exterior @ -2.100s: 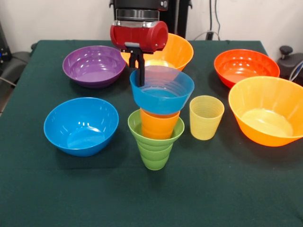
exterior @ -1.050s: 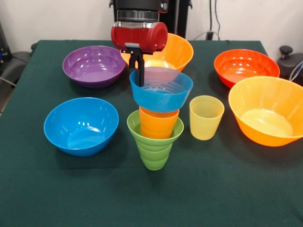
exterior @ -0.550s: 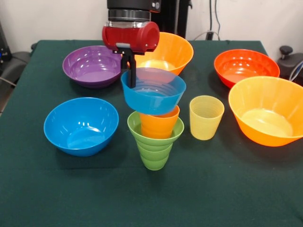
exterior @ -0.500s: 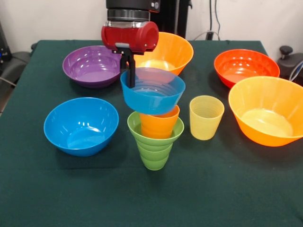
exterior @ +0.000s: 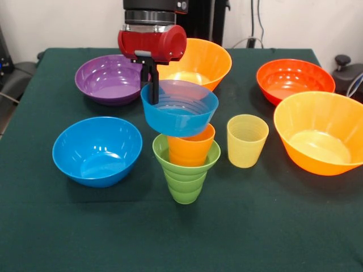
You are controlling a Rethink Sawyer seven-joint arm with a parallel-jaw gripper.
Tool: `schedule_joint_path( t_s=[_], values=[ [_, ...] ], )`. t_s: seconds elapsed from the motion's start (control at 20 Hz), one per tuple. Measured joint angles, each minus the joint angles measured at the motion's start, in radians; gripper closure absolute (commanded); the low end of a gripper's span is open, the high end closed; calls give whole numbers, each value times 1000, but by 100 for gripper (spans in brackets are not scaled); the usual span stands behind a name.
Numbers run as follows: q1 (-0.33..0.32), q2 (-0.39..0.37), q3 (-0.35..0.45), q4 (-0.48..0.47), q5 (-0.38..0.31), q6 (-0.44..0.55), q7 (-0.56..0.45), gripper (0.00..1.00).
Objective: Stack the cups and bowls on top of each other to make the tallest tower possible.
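The tower stands at the table's middle: a green ribbed cup (exterior: 186,177) with an orange cup (exterior: 191,147) nested in it. My gripper (exterior: 152,85) is shut on the left rim of the small translucent blue bowl (exterior: 180,113). It holds the bowl tilted at about the orange cup's rim, shifted to the picture's left; I cannot tell whether they touch. The pale yellow cup (exterior: 247,140) stands upright just right of the tower. No small green bowl shows.
A medium blue bowl (exterior: 96,150) sits left of the tower and a purple bowl (exterior: 110,78) behind it. A big orange bowl (exterior: 207,56) stands behind the gripper, a red-orange bowl (exterior: 294,79) at back right, another big orange bowl (exterior: 320,131) at right.
My gripper has moved to the picture's left with the small blue bowl, which now sits off-centre over the orange cup. The other cups and bowls have not moved.
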Motion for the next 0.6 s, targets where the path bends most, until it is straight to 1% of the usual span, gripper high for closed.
schedule_joint_path(
  t_s=[0.6],
  values=[
    [0,1,0,-12,0,0,0,100]
  ],
)
